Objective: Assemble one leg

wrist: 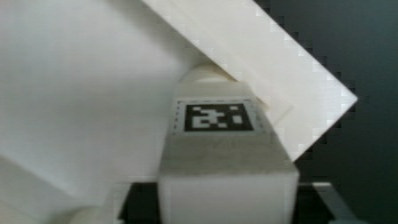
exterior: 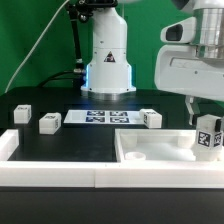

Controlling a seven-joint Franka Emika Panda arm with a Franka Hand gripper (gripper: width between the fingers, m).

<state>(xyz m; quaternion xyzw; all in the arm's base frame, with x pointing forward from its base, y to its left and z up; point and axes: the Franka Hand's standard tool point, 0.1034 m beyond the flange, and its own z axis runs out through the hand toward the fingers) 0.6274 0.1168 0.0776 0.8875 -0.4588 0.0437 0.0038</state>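
My gripper [exterior: 208,112] is shut on a leg [exterior: 209,133], a small white oblong block with black-and-white tags, and holds it upright at the exterior view's right. The leg's lower end is at the right corner of the large flat white square part [exterior: 150,148], touching or just above it. In the wrist view the leg [wrist: 222,140] fills the middle between the dark fingers [wrist: 143,200], its tagged face toward the camera, its far end meeting a corner of the white square part [wrist: 107,100].
Three more tagged white legs lie on the black table, one at the far left [exterior: 21,114], one beside it [exterior: 49,122] and one near the square part [exterior: 151,119]. The marker board [exterior: 103,118] lies mid-table. The robot base [exterior: 108,60] stands behind. A white border rail [exterior: 50,170] runs along the front.
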